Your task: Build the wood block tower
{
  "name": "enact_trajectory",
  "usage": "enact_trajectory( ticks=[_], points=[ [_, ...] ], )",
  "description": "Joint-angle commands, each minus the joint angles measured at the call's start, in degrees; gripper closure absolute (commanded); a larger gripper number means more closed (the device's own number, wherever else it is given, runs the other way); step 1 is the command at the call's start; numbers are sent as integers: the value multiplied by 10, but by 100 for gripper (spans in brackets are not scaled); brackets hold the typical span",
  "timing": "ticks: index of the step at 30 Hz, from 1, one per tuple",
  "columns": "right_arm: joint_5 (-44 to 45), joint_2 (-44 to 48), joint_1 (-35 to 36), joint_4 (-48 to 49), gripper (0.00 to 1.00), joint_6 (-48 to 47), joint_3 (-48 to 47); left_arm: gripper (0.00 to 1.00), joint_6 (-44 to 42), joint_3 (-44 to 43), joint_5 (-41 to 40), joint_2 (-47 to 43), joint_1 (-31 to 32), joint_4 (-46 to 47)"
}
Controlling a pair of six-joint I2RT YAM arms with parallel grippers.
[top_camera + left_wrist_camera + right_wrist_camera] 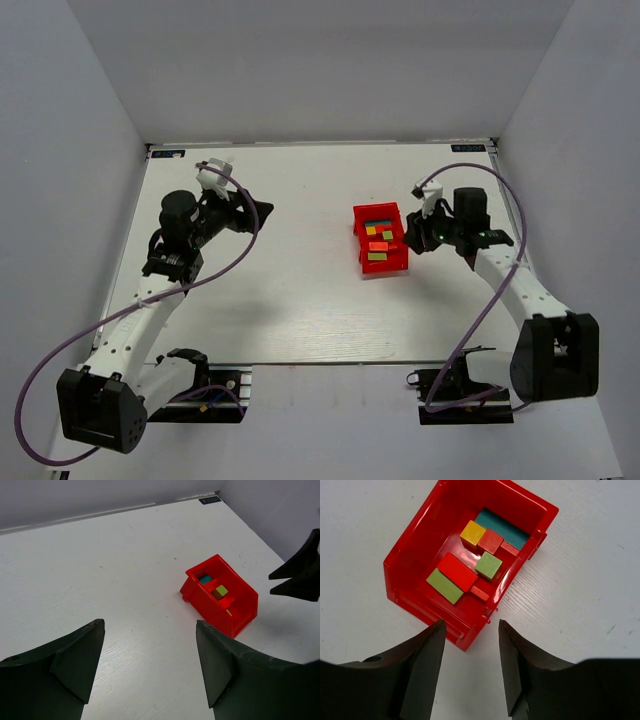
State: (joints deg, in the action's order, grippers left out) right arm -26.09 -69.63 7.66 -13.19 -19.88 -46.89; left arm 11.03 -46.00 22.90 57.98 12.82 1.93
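- The two arms rise from the near edge of the white table [300, 300], the left one reaching up its left side, the right one up its right side.
- The right hand [471, 625] hovers just beside the near right corner of the red tray [415, 540], fingers parted, with nothing between them (released, touching neither tray nor block).
- The wood blocks [457, 571] all lie inside that tray, right of the table's middle:
  - nearest the right hand, a lime-green bar [444, 586] flat against a red bar, with a small red piece [480, 593] beside them;
  - then a green cube [488, 566];
  - further in, a yellow cube [472, 532] touching a red cube [490, 541];
  - at the far end, a teal-blue bar [502, 527].
- I cannot tell whether the cubes rest on other pieces.
- The left hand [265, 210] hangs well apart from the tray, out to its left, fingers spread wide and empty.
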Motion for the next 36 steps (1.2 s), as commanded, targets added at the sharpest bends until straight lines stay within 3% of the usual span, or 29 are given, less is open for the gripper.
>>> enact_trajectory(
  ticks=[1, 8, 12, 20, 25, 29, 36],
  points=[
    [60, -37, 24, 13, 48, 26, -39, 17, 0, -21, 19, 1, -2, -4],
    [144, -118, 55, 15, 43, 51, -84, 17, 6, -26, 24, 12, -2, -4],
    [169, -135, 67, 22, 36, 50, -95, 17, 6, -26, 29, 12, -2, -10],
    [203, -188, 89, 25, 36, 48, -120, 17, 6, -26, 29, 12, -2, -10],
    [228, -231, 104, 25, 51, 40, -133, 17, 6, -26, 29, 17, -2, -15],
    [239, -247, 110, 16, 99, 37, -144, 17, 6, -31, 29, 17, -2, -15],
    [242, -202, 113, 15, 100, 24, -140, 17, 6, -31, 29, 17, -2, -20]
  ],
)
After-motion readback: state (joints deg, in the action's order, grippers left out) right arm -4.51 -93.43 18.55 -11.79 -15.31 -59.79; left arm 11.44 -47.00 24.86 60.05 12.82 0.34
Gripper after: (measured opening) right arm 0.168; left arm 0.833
